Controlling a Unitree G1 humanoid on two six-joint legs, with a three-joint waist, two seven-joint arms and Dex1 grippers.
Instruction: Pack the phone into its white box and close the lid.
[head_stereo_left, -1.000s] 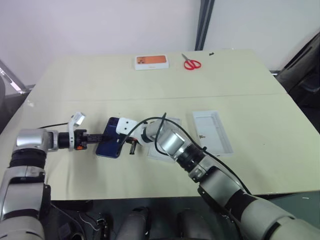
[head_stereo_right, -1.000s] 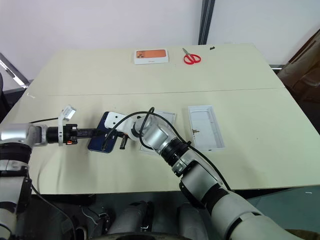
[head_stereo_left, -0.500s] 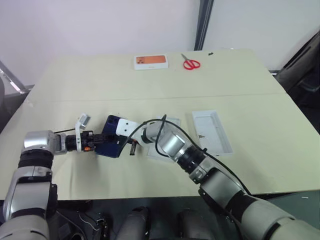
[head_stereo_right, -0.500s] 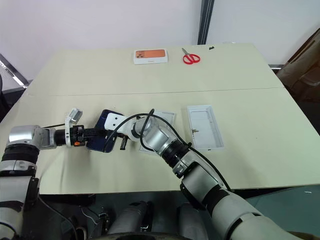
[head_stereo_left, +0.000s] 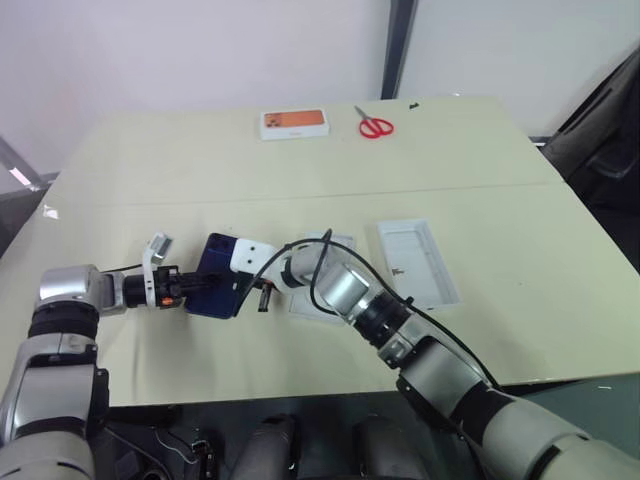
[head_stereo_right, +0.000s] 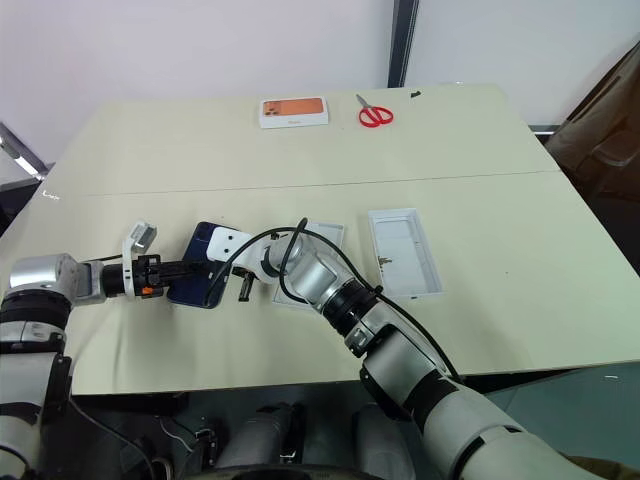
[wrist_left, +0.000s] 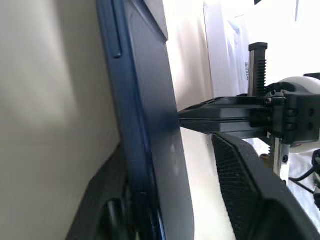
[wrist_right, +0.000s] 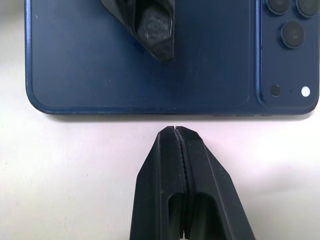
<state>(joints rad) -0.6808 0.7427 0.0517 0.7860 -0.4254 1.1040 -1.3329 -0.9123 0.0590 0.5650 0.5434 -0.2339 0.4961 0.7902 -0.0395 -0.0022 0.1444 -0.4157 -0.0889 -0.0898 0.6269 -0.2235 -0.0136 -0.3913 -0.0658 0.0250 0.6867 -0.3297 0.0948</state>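
**Phone straightening in progress**

Phone (head_stereo_left: 215, 288) lying on table (head_stereo_left: 500, 170), left of white box (head_stereo_left: 418, 262). Left gripper (head_stereo_right: 196, 270) straddling the phone's edge, one finger above and one below, apparently closing on it. Right gripper (wrist_right: 176, 131) pressed together, empty, tips just beside the phone's long edge. Next: secure grip, turn phone straight, leave it on table.

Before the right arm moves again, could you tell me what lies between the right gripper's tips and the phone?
Nothing: in the right wrist view, bare table separates the shut right gripper from the phone.
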